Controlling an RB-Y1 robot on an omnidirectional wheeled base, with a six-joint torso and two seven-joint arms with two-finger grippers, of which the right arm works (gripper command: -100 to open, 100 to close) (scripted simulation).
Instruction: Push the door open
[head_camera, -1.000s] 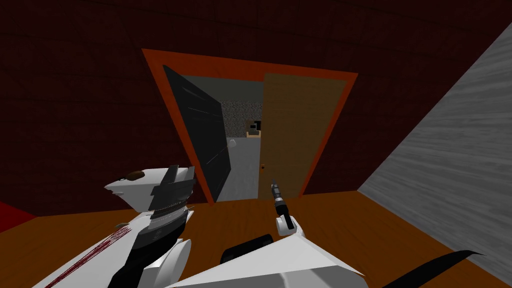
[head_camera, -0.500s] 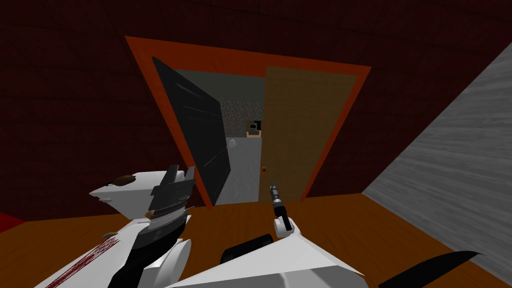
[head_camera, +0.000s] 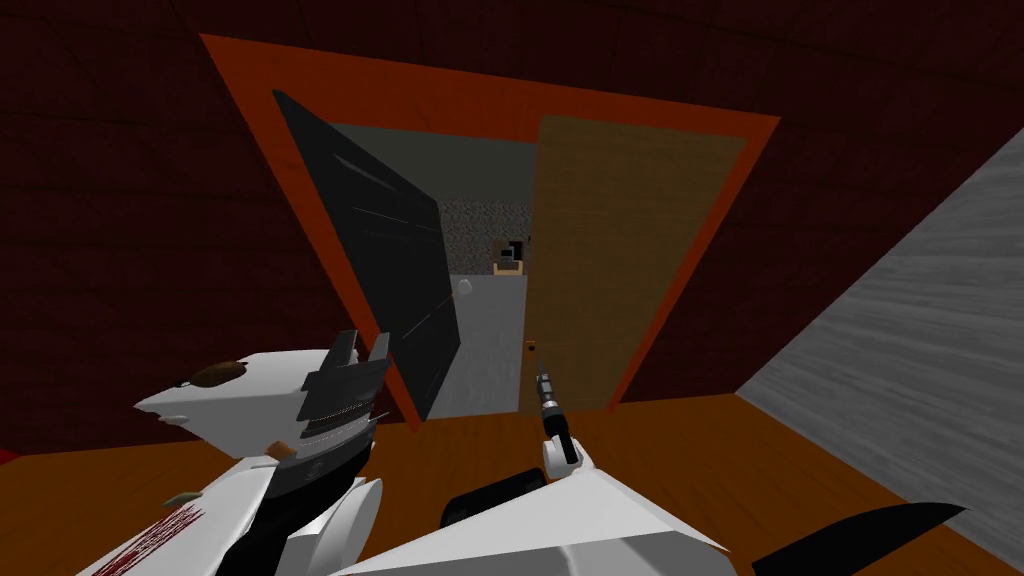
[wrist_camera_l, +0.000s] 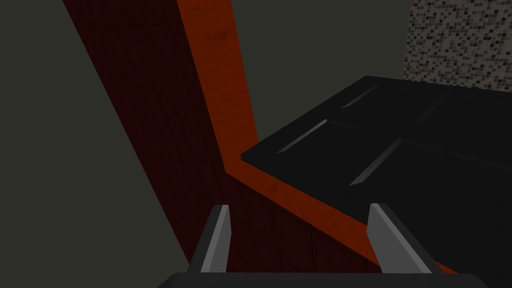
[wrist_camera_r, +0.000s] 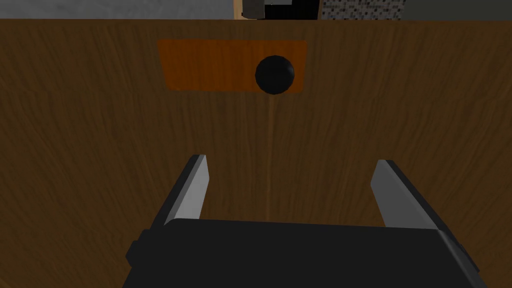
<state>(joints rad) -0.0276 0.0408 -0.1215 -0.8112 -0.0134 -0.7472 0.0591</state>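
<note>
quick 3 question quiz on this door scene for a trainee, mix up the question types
1. True or false: the right tool, facing the brown door near its knob, is shut on that knob.
2. Which door stands wide open? A) the black door B) the brown door C) neither
3. Fill in: the left tool, by the black door's edge, has its fingers ____.

Key
1. False: its fingers are open, with the knob beyond their tips.
2. A
3. open
</note>
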